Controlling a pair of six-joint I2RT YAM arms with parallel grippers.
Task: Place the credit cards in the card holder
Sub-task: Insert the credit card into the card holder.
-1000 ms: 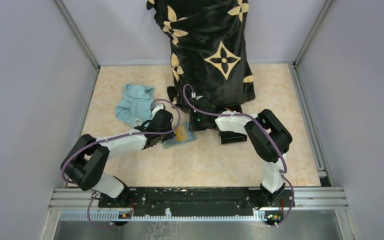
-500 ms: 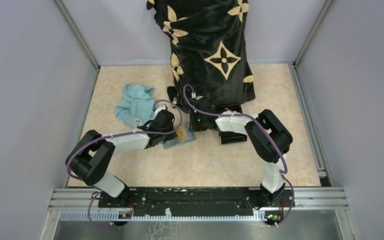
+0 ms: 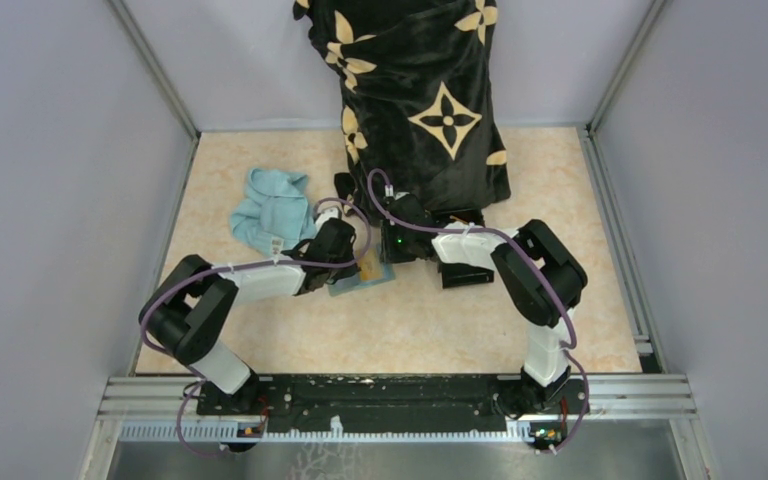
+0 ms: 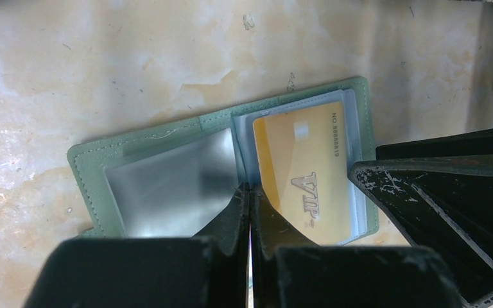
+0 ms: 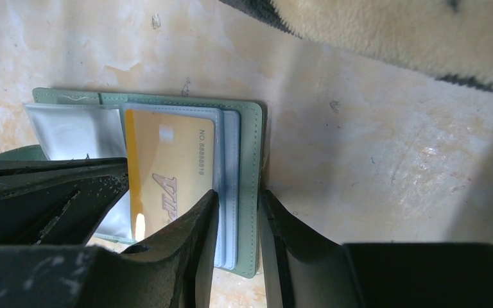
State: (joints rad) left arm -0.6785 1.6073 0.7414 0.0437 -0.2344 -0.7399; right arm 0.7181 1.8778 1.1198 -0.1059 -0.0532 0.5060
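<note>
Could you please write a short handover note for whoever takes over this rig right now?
Left end effector: shut, pressing down at the fold of the open card holder.
Right end effector: part open, astride the card holder's outer edge.
Orange VIP card lies on the card holder's slot side; how far in, I cannot tell.
Left: seat that card. Another card looks to be in the black box.

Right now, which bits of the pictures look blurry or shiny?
Left wrist view: the closed left claw is a dark blur up close, and the card holder's clear pocket shines silvery. Right wrist view: the right claw is blurred too, while the gold card looks sharp. Top view: evenly lit, soft shadows.
</note>
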